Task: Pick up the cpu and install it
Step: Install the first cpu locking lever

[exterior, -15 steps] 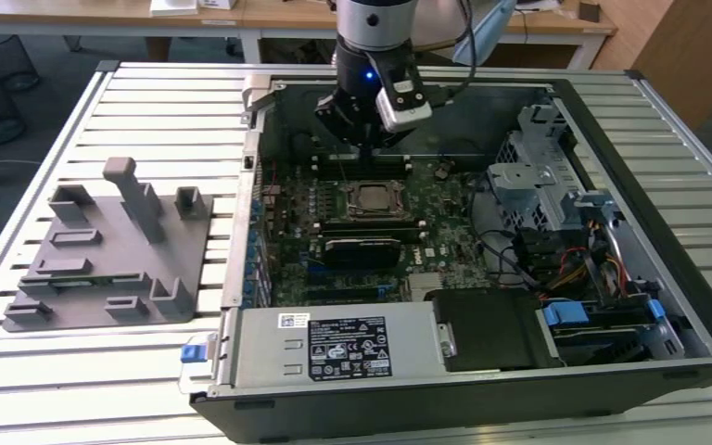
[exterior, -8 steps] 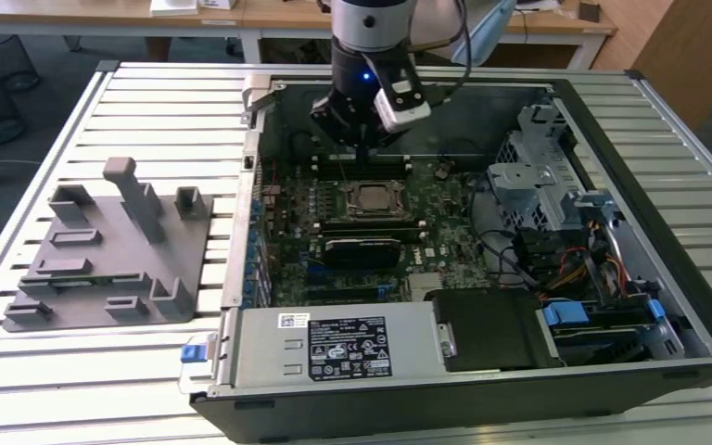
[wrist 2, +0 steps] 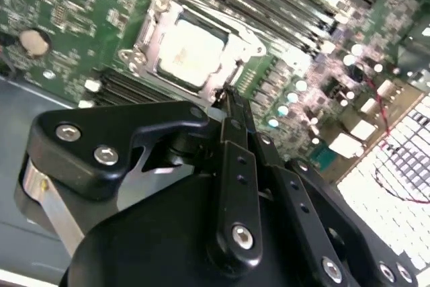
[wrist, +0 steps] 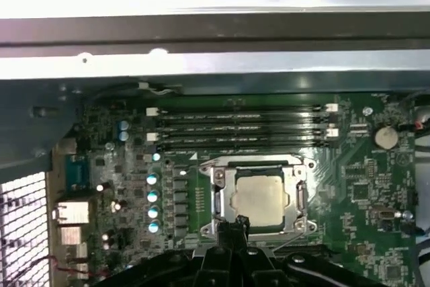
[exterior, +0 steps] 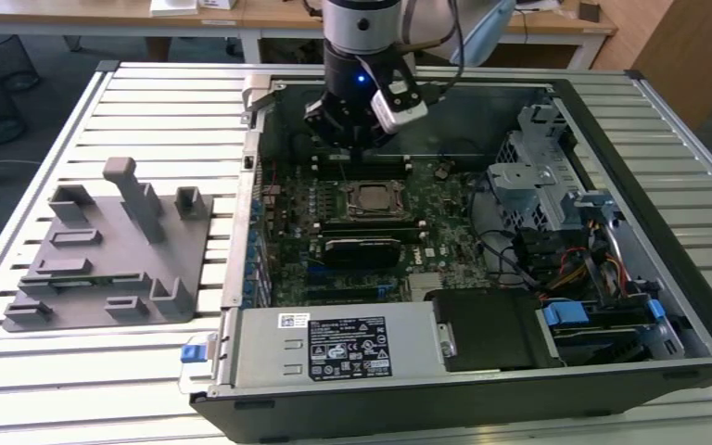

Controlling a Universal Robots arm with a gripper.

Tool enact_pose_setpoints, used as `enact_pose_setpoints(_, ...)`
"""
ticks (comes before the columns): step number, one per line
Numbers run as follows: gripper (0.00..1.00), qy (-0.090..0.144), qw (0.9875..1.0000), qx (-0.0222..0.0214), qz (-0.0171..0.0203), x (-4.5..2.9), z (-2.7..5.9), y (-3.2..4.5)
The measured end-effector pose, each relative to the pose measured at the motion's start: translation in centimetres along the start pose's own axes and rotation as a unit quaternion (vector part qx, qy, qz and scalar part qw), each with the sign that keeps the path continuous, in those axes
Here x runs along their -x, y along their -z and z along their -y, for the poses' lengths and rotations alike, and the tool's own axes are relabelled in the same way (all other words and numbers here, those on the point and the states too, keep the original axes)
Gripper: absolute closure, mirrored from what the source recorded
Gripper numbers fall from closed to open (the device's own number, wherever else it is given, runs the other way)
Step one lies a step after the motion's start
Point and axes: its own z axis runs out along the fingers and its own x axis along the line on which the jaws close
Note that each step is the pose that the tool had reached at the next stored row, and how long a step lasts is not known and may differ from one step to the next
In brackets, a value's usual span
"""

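The cpu [exterior: 369,199], a pale silver square chip, lies flat inside the metal-framed socket [exterior: 369,215] on the green motherboard of the open computer case. It also shows in the first wrist view, cpu [wrist: 259,196], and in the second wrist view, cpu [wrist 2: 188,52]. My gripper [exterior: 346,153] hangs just above the board on the far side of the socket, over the memory slots. Its black fingertips [wrist 2: 226,99] are pressed together with nothing between them, a short way off the socket frame's edge. In the first wrist view the gripper [wrist: 232,223] points at the frame's rim.
A grey plastic fixture plate [exterior: 103,250] with upright posts lies on the slatted table at the exterior view's left. Inside the case are a drive cage [exterior: 541,176], cables [exterior: 566,269] and a power supply [exterior: 344,348]. The case walls ring the board.
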Motion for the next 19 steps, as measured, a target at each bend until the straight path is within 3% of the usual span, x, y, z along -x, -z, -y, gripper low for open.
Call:
enact_pose_setpoints(6, 0.89, 0.0, 1.0, 0.0002, 0.0, -1.85, 0.06, -0.03)
enact_pose_setpoints(11, 0.89, 0.0, 1.0, 0.0002, 0.0, -3.28, -0.43, -0.21)
enact_pose_setpoints(19, 0.89, 0.0, 1.0, 0.0004, 0.0001, -3.45, -2.01, -0.84)
